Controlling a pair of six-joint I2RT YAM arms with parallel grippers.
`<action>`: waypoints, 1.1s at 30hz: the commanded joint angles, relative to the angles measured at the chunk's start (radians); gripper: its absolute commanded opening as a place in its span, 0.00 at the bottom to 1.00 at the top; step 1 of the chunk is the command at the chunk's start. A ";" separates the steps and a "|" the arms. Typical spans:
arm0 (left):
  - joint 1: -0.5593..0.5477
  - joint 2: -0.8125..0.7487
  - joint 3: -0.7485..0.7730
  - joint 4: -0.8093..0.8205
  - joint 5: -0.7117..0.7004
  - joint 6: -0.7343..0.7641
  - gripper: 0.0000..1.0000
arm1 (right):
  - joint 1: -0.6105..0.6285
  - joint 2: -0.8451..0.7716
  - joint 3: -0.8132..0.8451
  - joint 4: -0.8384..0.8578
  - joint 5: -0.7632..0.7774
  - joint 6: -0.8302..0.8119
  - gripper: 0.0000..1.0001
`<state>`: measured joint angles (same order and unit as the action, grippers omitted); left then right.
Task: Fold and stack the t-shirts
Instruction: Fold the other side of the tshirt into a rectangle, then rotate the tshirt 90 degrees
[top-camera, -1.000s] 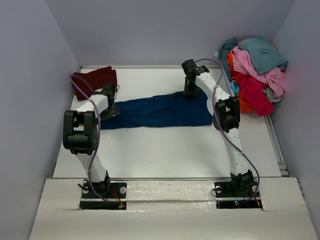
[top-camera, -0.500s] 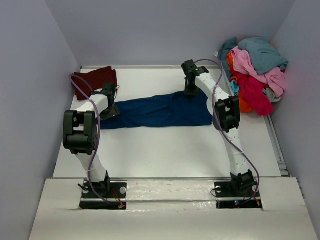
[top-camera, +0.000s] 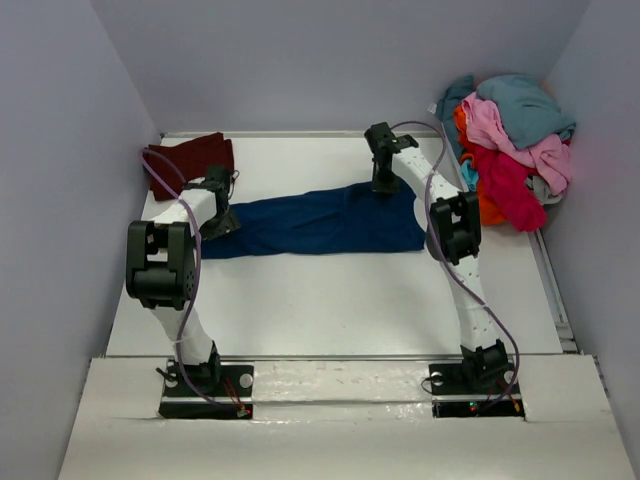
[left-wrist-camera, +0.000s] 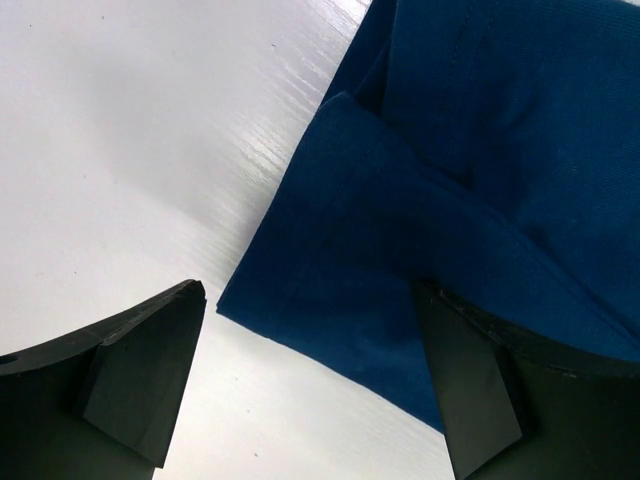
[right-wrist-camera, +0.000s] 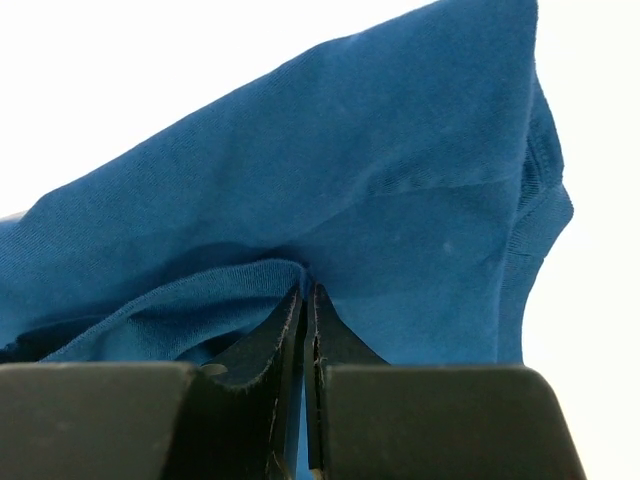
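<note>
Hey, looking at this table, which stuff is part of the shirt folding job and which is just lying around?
Part of the job: navy t-shirt, pinched by the shut right gripper; open left gripper over its corner; maroon t-shirt, far left; pile of t-shirts, far right.
Just there: white table; grey walls.

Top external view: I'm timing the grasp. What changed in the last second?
The right gripper shut, pinching a fold at the far edge of the navy blue cloth t-shirt. Unchanged: the arms' places, the left gripper open over the shirt's left end, the dark maroon t-shirt, the heap of coloured t-shirts.
</note>
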<state>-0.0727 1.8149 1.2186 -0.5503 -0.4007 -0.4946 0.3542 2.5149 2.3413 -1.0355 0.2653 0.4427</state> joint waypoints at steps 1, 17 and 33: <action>-0.004 -0.012 0.025 -0.014 -0.026 0.007 0.99 | -0.006 -0.082 0.009 0.009 0.061 0.002 0.07; -0.004 -0.012 0.024 -0.010 -0.020 0.007 0.99 | -0.006 -0.159 0.154 -0.031 0.157 -0.047 0.07; -0.004 -0.025 0.013 -0.007 -0.020 0.010 0.99 | -0.006 -0.067 0.087 -0.014 0.130 -0.055 0.40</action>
<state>-0.0727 1.8149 1.2186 -0.5499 -0.4000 -0.4946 0.3538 2.4069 2.4496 -1.0649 0.3882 0.3885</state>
